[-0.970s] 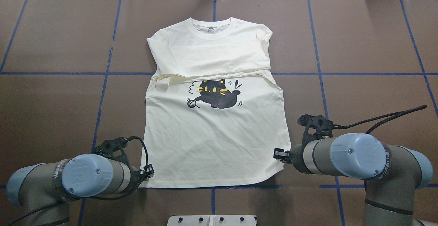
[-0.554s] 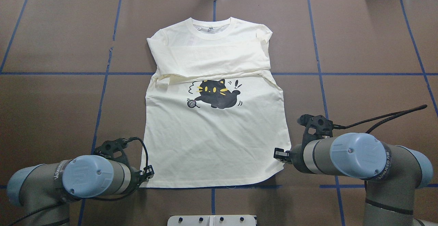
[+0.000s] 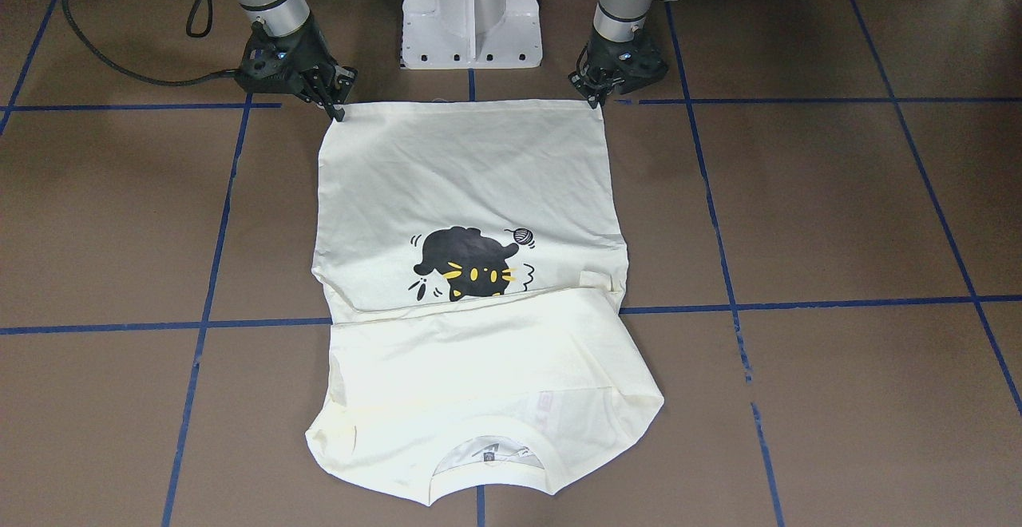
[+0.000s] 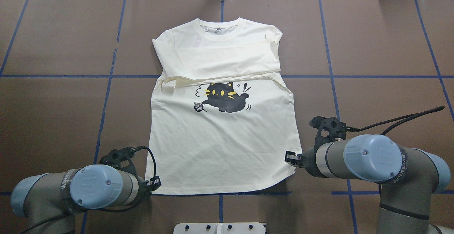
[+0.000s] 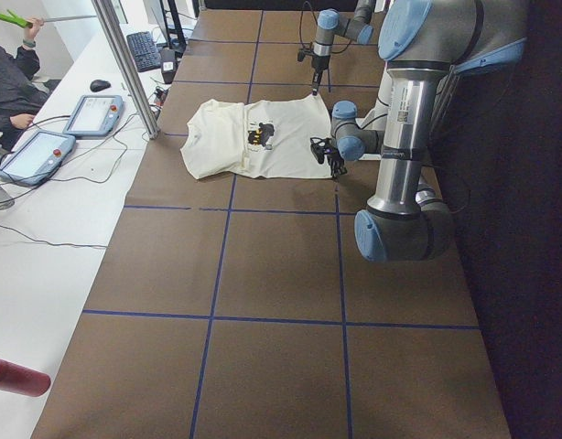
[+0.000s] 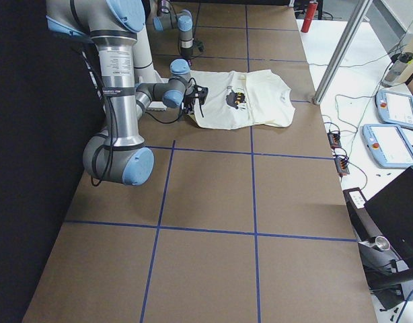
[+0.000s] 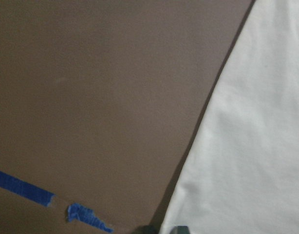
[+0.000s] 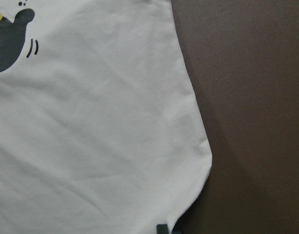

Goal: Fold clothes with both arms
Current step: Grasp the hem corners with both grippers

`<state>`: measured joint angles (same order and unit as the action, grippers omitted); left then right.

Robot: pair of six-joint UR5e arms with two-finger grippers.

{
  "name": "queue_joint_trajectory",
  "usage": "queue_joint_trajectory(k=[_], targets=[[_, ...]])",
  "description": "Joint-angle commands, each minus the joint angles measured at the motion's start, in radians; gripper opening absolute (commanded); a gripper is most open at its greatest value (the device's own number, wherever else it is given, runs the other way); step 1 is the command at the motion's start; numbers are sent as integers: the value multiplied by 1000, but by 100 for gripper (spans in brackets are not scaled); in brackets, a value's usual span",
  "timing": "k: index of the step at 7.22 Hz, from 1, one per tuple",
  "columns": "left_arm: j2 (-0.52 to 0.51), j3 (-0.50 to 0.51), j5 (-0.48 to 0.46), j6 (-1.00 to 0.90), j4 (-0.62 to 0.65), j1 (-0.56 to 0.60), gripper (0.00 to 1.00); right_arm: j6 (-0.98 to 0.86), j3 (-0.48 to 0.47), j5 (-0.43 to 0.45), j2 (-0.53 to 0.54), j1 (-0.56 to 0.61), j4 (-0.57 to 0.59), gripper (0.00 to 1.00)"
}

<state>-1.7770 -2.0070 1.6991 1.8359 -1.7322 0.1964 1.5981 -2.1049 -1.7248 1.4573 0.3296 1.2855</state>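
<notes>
jaws at shirt (image 4: 223, 149) hem corners

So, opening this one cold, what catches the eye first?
The cream shirt, spread flat in the middle of the brown table, its black cat print facing up and sleeves folded across the chest. Then the left end effector and right end effector, one at each corner of the hem nearest the robot; whether they grip it is unclear.
</notes>
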Motion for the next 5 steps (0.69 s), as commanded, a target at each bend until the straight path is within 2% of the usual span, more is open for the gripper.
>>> queue_joint_trajectory(k=[1,2,3,5], targets=[[1,-15,2,-1,-1,5,0,-1,-1,-16,0,9,-2,0],[14,-74,5,-12,0,15,0,-6,-3,-48,0,22,-2,0],[48,-157,13,-23,0,17,0,-7,-15,-135,-2,51,-2,0],[53,-232,13,-35,2,18,0,-7,-78,-211,17,62,-2,0]])
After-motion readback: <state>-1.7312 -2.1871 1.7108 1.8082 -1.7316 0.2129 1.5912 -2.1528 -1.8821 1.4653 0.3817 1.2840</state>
